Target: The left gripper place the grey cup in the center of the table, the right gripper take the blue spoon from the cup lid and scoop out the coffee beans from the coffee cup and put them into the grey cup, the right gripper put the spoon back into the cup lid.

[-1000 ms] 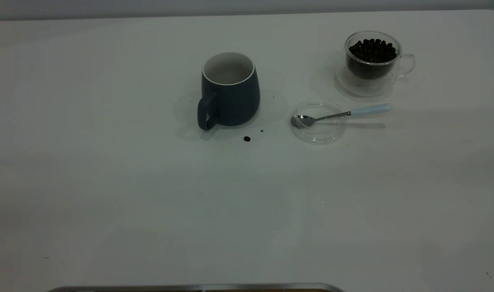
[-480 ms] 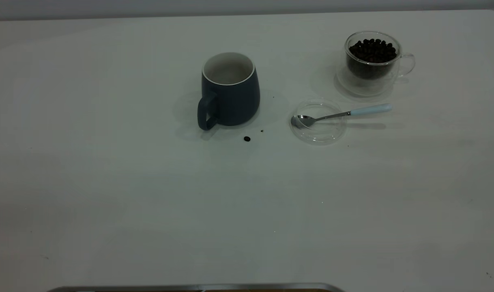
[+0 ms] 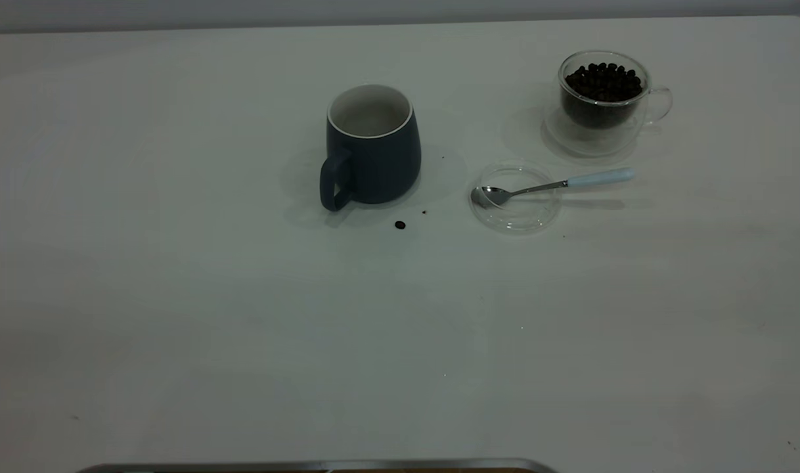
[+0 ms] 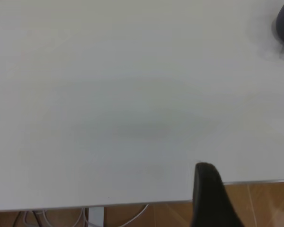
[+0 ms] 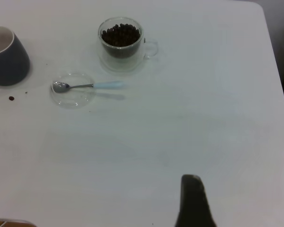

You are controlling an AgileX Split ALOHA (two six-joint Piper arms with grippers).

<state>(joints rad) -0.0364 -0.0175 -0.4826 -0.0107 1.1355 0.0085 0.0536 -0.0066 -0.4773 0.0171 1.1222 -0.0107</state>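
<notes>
The grey cup (image 3: 372, 154) stands upright near the middle of the table (image 3: 242, 295), handle toward the front left, and I see no beans in its white inside. The blue spoon (image 3: 551, 186) lies with its bowl in the clear cup lid (image 3: 515, 213) to the cup's right, its handle sticking out over the rim. Behind them the glass coffee cup (image 3: 603, 98) holds coffee beans (image 3: 602, 82). Neither gripper shows in the exterior view. My left gripper (image 4: 209, 189) hangs over the table's near edge. My right gripper (image 5: 193, 198) is well back from the spoon (image 5: 85, 86).
A loose bean (image 3: 400, 225) and a small dark speck (image 3: 424, 212) lie on the table just in front of the grey cup. A metal edge (image 3: 321, 465) runs along the table's front. The table's corner (image 5: 262, 9) is rounded near the coffee cup.
</notes>
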